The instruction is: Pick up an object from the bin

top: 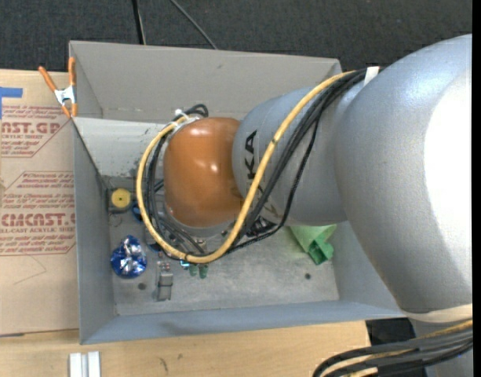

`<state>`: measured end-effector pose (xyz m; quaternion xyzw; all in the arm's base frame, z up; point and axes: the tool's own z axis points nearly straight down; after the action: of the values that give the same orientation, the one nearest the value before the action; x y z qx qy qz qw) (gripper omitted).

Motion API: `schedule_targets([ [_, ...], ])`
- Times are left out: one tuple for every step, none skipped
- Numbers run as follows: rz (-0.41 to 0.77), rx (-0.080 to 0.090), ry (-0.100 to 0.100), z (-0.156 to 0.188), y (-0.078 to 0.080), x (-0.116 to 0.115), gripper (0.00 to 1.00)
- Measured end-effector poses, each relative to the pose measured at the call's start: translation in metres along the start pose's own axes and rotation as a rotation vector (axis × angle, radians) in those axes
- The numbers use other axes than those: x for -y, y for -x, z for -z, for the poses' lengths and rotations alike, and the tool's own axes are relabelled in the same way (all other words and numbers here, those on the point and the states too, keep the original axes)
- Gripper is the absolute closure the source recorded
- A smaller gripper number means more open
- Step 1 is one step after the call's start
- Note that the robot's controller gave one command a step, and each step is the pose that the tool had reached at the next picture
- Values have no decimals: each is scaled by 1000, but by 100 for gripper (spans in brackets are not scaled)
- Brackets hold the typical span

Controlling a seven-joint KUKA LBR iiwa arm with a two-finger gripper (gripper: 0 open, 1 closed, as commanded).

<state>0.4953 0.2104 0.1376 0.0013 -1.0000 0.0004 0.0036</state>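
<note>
One shiny, crinkled blue ball [128,259] lies beside the arm [303,163]

bin floor [252,277]: its middle lies hidden under the arm [397,171] and its orange cover [197,171]
claw [176,250]: mostly covered by the orange cover; only dark parts show below its rim
green thing [315,242]: top tucked under the arm; kind unclear
small grey piece [163,283]: too small to name
yellow round thing [119,199]: too small to identify
arm: cut off at the right edge
</note>
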Motion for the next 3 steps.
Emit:
schedule_targets([
  [-62, 7, 3, -63, 43, -32, 0],
  [351, 6, -1, -68, 29, -8, 0],
  [350, 7, 1, -68, 29, -9, 100],
])
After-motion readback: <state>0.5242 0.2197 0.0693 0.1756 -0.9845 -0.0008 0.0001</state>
